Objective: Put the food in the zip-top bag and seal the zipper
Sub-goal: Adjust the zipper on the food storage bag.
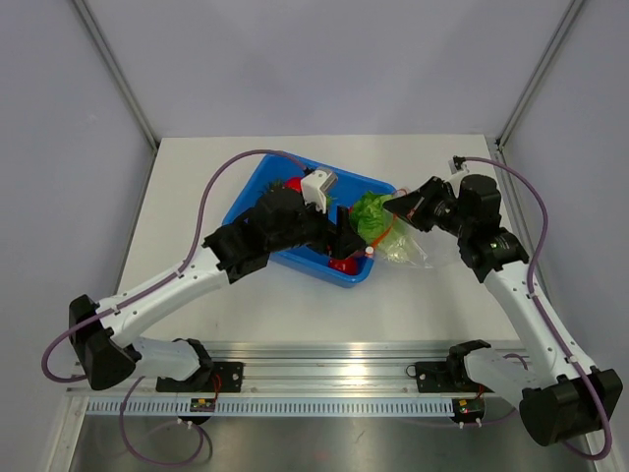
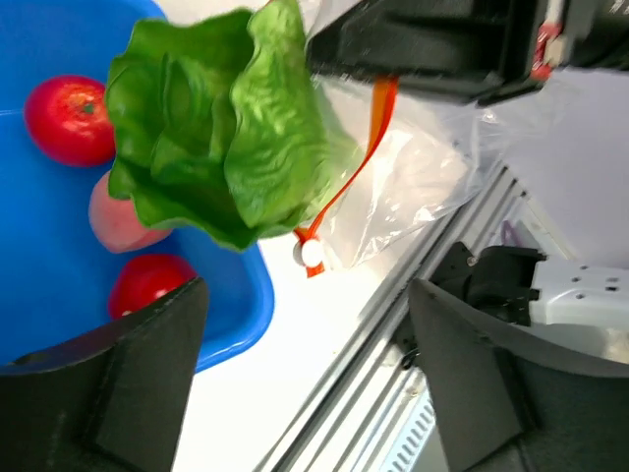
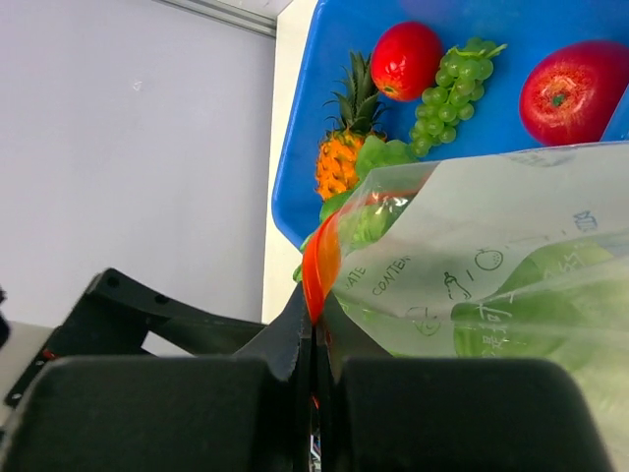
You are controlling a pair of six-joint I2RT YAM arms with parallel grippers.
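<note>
The right gripper (image 3: pixel 314 320) has its jaws pressed together on the zipper (image 2: pixel 366 147), pinching the orange-red strip at the mouth of the bag (image 1: pixel 411 248). In the top view this gripper sits right of centre and the bag hangs from it, just off the right-hand corner of the tub (image 1: pixel 257 189). The clear film trails down toward the table (image 1: pixel 197 187). The cabbage (image 2: pixel 211 128) is at the bag's mouth, at the centre of the top view, between the tub's corner and the pinched strip. In the right wrist view green shows through the printed film at the lower right, so part of the cabbage lies inside the bag. How much of it is inside cannot be told. The left gripper (image 2: pixel 307 290) hovers over the tub's right end with its jaws wide apart and nothing between them. The cabbage is just beyond its fingers (image 2: pixel 118 383), in the upper left of the left wrist view. In that view the zipper runs down from the right gripper at the top to a small white slider (image 2: pixel 312 254) near the middle. Two red fruits (image 2: pixel 67 118) and a peach (image 2: pixel 113 221) lie in the tub at the left. In the right wrist view, a pineapple (image 3: pixel 337 165), grapes (image 3: pixel 450 90) and more red fruits lie in the tub along the top.
</note>
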